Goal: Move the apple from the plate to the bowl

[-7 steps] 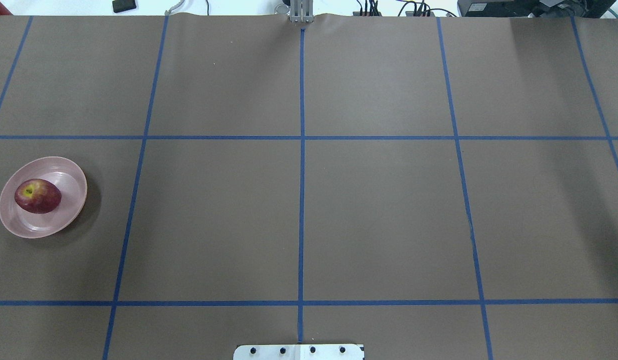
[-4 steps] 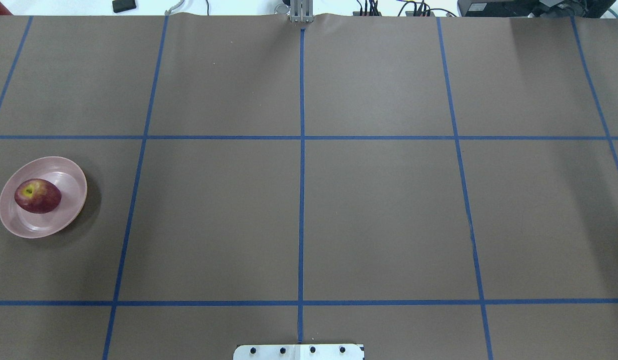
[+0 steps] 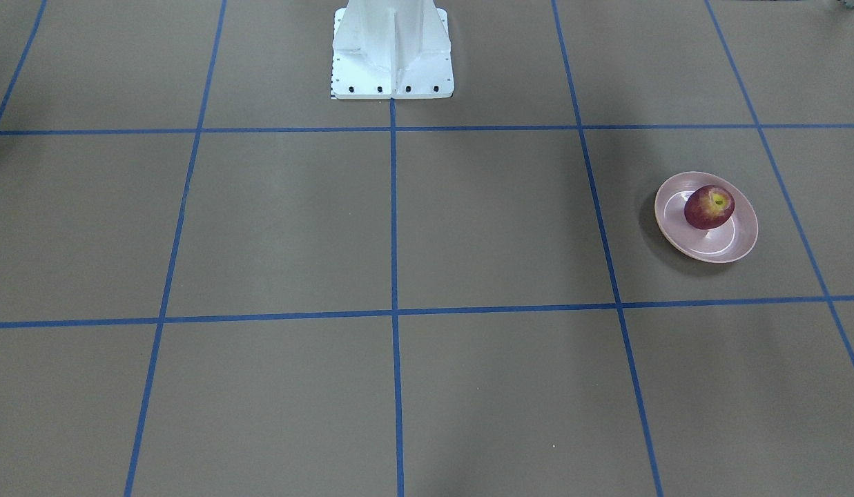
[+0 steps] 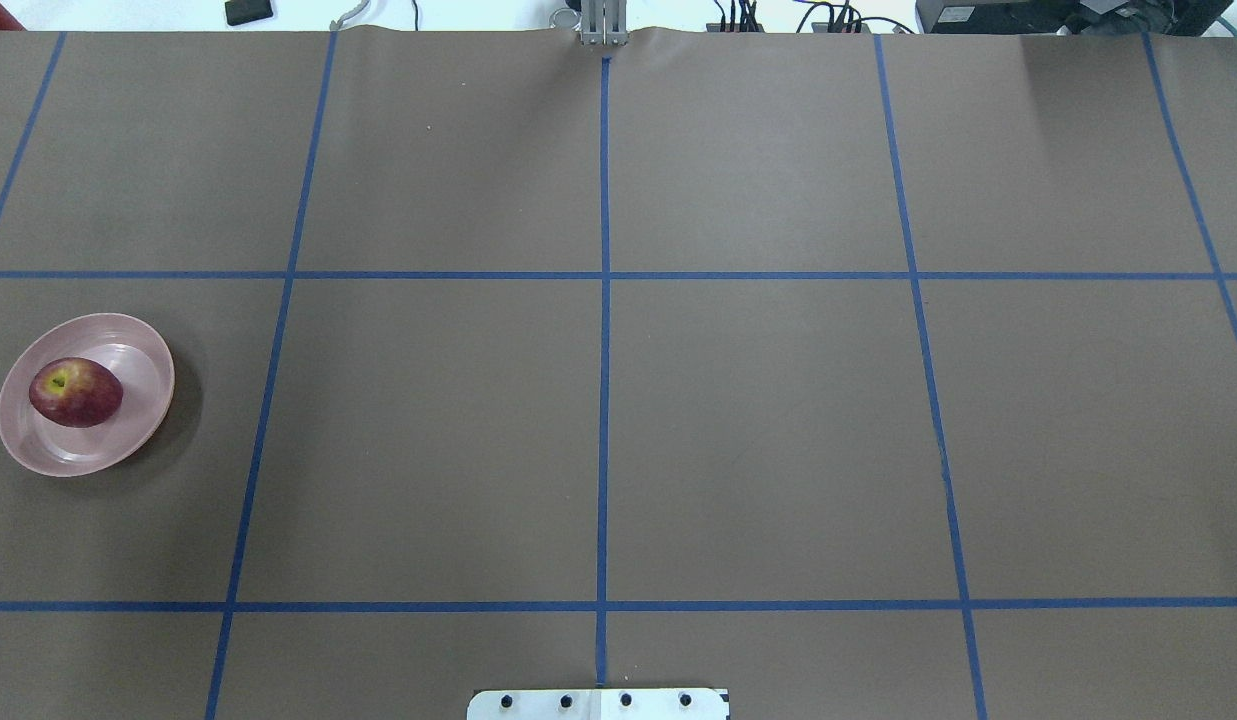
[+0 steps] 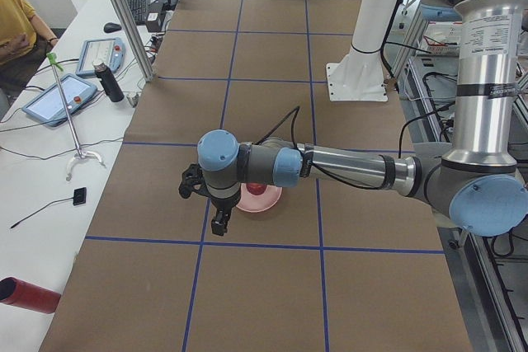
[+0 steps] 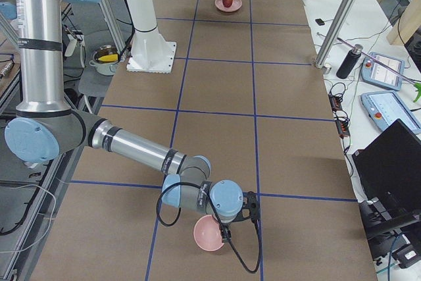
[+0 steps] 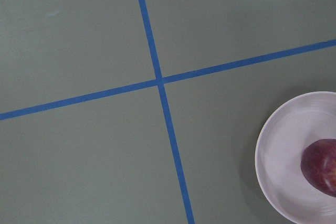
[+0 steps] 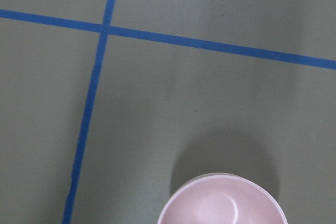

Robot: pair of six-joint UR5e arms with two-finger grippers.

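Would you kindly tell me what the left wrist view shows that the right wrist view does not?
Only the left wrist view shows part of the plate at its lower right, with the apple on it, cut by the frame edge. Only the right wrist view shows the bowl at its bottom edge, nothing visible in it. Both show the brown table cover and a crossing of blue tape lines; neither shows any jaws.

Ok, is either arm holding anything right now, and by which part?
Nothing that shows: the apple lies free on the plate, and the bowl stands on the table, with nothing gripping either.
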